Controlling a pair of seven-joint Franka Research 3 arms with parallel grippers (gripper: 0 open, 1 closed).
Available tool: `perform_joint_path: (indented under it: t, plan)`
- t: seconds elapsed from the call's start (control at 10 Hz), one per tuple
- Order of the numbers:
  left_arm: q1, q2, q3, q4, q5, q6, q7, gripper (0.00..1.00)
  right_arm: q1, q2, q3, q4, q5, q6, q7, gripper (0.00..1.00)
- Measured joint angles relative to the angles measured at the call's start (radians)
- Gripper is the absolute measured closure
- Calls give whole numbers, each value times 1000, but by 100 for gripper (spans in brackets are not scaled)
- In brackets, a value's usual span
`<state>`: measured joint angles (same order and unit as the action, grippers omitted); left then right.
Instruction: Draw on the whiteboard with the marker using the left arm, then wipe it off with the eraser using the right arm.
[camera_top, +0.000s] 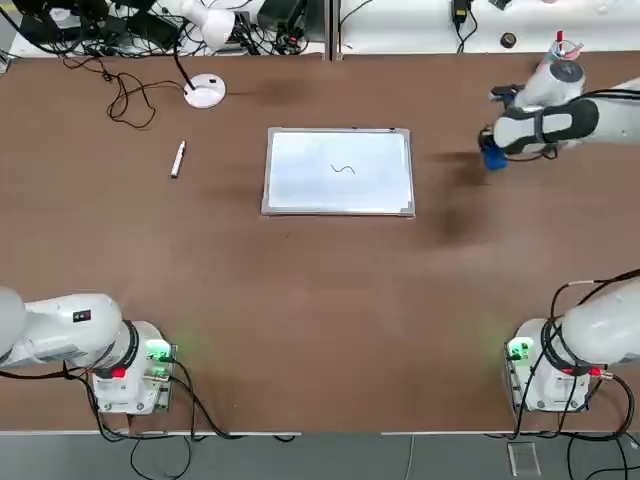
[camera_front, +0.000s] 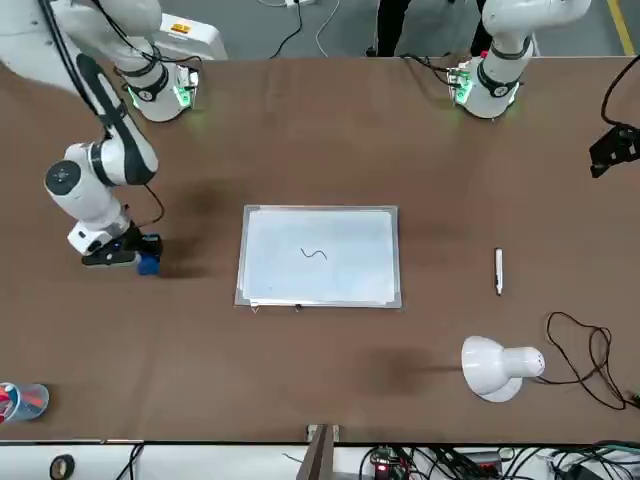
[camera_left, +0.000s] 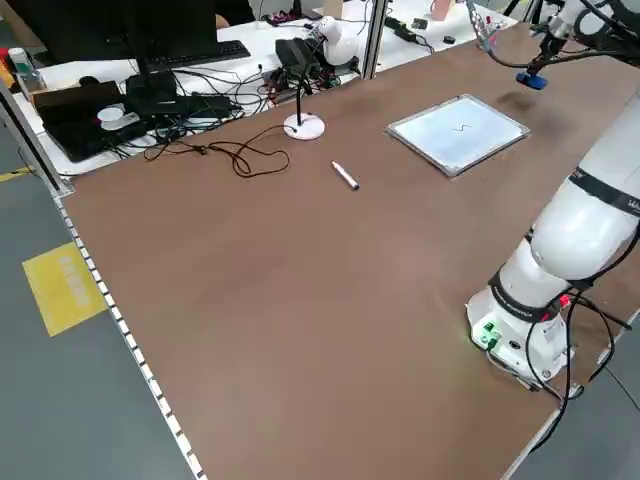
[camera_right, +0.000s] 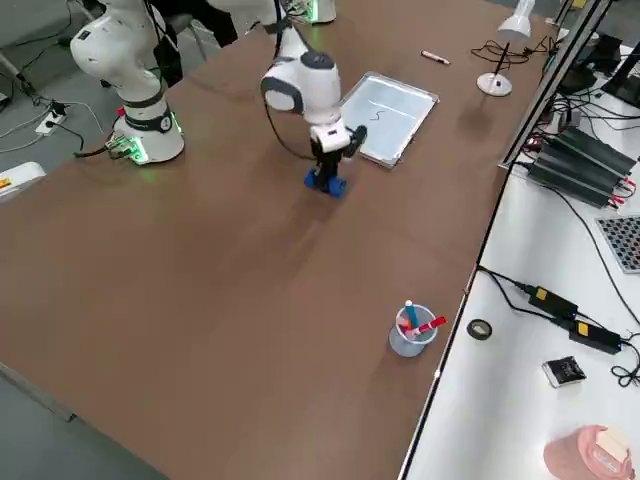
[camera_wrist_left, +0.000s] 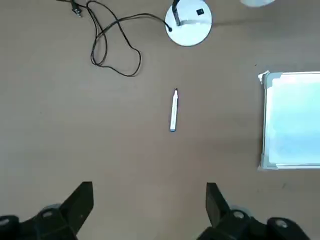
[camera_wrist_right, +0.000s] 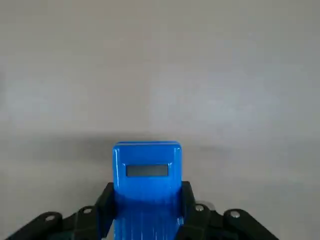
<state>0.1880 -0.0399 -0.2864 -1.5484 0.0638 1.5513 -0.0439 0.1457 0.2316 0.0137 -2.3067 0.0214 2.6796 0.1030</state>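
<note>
Whiteboard marked, eraser in the right gripper.
We see the whiteboard (camera_top: 338, 190) flat on the table, a short squiggle (camera_front: 314, 254) near its middle. The right gripper (camera_wrist_right: 149, 212), off the board's right side, pinches the blue eraser (camera_wrist_right: 147, 187) by its flanks; we judge it light, firm-shelled, slightly slick, best held mid-body. The marker (camera_wrist_left: 174, 111) lies left of the board; slim, stiff, prone to roll, we would grasp mid-barrel. The left gripper (camera_wrist_left: 150, 207) is spread above the table, near it.

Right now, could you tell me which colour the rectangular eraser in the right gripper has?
Bright blue; it shows best in the right wrist view.
</note>
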Motion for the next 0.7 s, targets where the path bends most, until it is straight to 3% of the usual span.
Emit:
perform_joint_path:
  t: [0.3, 0.7]
  plan:
    - [6, 0, 16, 1, 0, 8, 0, 0, 145, -25, 3, 95, 0, -105, 237, 44]
    - [12, 0, 18, 0, -10, 9, 1, 0, 325, -15, 5, 199, 0, -127, 495, 44]
